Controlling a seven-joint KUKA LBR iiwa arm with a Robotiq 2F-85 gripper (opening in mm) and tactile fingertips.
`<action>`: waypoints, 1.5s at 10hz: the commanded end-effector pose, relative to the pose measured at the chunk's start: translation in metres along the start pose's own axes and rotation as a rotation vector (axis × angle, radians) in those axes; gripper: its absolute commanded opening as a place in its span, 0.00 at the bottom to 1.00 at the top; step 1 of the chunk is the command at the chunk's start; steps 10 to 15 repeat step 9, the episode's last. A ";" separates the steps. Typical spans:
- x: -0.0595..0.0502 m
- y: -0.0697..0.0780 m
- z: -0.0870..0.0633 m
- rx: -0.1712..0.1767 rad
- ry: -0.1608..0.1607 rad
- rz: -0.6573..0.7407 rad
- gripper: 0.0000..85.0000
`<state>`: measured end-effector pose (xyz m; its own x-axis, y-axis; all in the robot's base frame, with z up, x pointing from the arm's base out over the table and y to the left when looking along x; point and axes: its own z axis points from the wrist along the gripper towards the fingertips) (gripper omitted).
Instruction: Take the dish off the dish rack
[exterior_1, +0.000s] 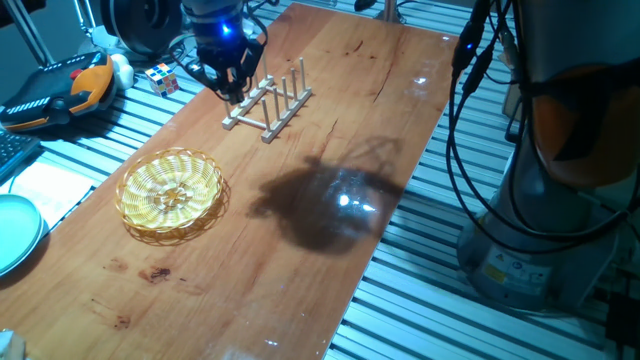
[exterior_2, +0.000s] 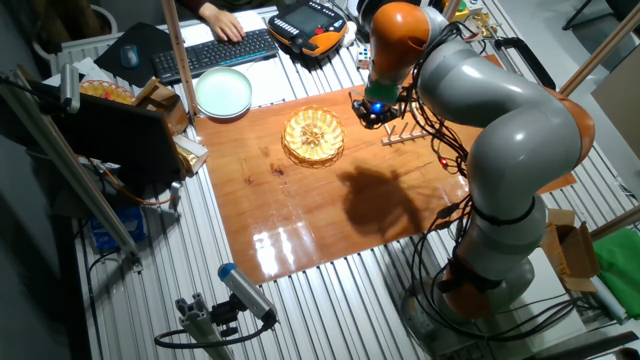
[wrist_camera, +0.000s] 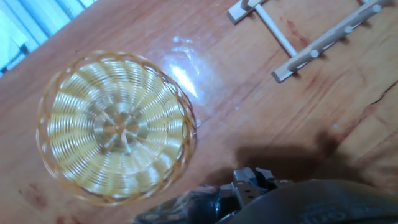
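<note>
The dish (exterior_1: 170, 193), a round yellow woven basket, lies flat on the wooden table (exterior_1: 330, 270), well apart from the dish rack (exterior_1: 270, 100). The small wooden rack stands empty with its pegs upright. My gripper (exterior_1: 232, 92) hangs high above the table, between the dish and the rack, with nothing seen in it; its jaws are too dark to read. The other fixed view shows the dish (exterior_2: 313, 135) left of the gripper (exterior_2: 374, 118) and the rack (exterior_2: 410, 135) to the right. The hand view looks down on the dish (wrist_camera: 115, 127) and part of the rack (wrist_camera: 311, 53).
A teal plate (exterior_1: 15, 232) sits off the table's left edge. A Rubik's cube (exterior_1: 163, 78) and an orange-black teach pendant (exterior_1: 60, 90) lie behind the rack. A keyboard (exterior_2: 215, 52) and a person's hand (exterior_2: 220, 15) are beyond the table. The arm's base (exterior_2: 490, 270) stands at the right.
</note>
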<state>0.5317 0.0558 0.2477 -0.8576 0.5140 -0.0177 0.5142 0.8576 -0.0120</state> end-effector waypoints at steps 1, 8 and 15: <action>0.000 0.000 0.000 -0.001 0.003 -0.008 0.01; 0.003 -0.001 -0.002 0.014 -0.004 -0.053 0.01; 0.003 -0.001 -0.003 0.013 -0.003 -0.053 0.01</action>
